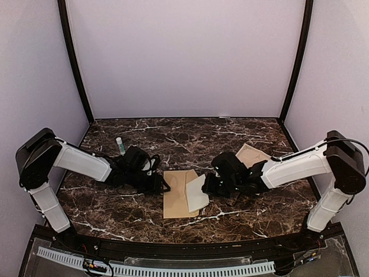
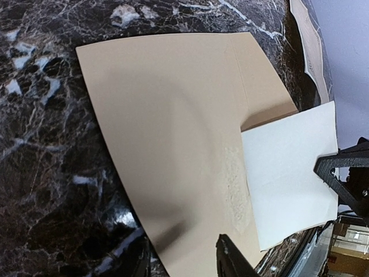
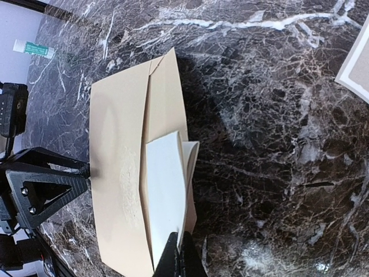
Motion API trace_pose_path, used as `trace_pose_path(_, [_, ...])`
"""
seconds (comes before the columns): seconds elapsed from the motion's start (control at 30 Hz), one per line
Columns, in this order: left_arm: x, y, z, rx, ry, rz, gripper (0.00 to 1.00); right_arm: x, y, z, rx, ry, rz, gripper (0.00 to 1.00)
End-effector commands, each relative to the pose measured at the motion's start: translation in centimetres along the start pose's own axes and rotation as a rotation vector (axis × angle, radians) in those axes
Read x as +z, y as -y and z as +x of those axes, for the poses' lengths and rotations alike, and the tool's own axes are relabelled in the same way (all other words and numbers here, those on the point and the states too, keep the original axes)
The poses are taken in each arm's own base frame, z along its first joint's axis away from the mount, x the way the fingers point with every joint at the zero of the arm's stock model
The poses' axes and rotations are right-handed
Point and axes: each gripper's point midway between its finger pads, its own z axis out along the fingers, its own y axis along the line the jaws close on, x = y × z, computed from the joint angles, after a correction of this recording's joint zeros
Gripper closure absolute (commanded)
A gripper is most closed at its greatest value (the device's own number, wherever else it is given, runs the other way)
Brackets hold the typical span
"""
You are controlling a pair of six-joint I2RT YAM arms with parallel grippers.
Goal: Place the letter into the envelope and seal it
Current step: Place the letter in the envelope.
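The brown envelope (image 1: 174,195) lies flat mid-table, its flap open toward the right arm; the rough glue strip shows in the left wrist view (image 2: 235,184). The folded pale letter (image 1: 198,193) rests tilted over the envelope's flap side (image 3: 166,92), one edge at the pocket's mouth; I cannot tell whether it is inside. My right gripper (image 3: 182,259) is shut on the letter's (image 3: 166,190) near edge. My left gripper (image 1: 164,186) sits at the pocket's outer edge with its jaws apart, one finger (image 2: 232,258) over the envelope (image 2: 167,115) paper.
A glue stick (image 1: 120,145) stands at the back left, behind the left arm. A tan sheet with a printed border (image 1: 252,154) lies at the back right, beside the right arm. The two grippers face each other across the envelope.
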Motion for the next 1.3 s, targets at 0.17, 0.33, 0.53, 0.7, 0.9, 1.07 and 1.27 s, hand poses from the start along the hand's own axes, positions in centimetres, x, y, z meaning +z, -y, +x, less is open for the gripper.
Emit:
trace_pose_path(0.17, [0.7,-1.1,0.9,-0.011,-0.052,-0.035,0.62,1.4,-0.6,-0.8,-0.055,0.021,-0.039,1.0])
trace_pose_path(0.33, [0.8,-0.9,0.8,-0.009,-0.055,-0.03,0.62,1.9,-0.5,-0.7,-0.054,0.017,-0.041,1.0])
trace_pose_path(0.53, [0.9,-0.7,0.9,-0.015,-0.063,-0.016,0.63,2.7,-0.6,-0.4,-0.051,0.005,-0.051,1.0])
trace_pose_path(0.7, [1.1,-0.5,1.2,-0.025,-0.077,0.002,0.65,3.2,-1.2,-0.4,-0.052,-0.004,-0.067,1.0])
trace_pose_path(0.9, [1.1,-0.4,1.4,-0.034,-0.085,0.013,0.67,3.7,-1.9,-0.4,-0.057,-0.014,-0.09,1.0])
trace_pose_path(1.07, [1.3,-0.2,1.6,-0.039,-0.093,0.027,0.68,4.1,-2.7,-0.3,-0.063,-0.025,-0.114,1.0])
trace_pose_path(1.27, [1.4,0.1,1.6,-0.048,-0.095,0.05,0.69,4.5,-3.3,0.2,-0.075,-0.05,-0.136,1.0])
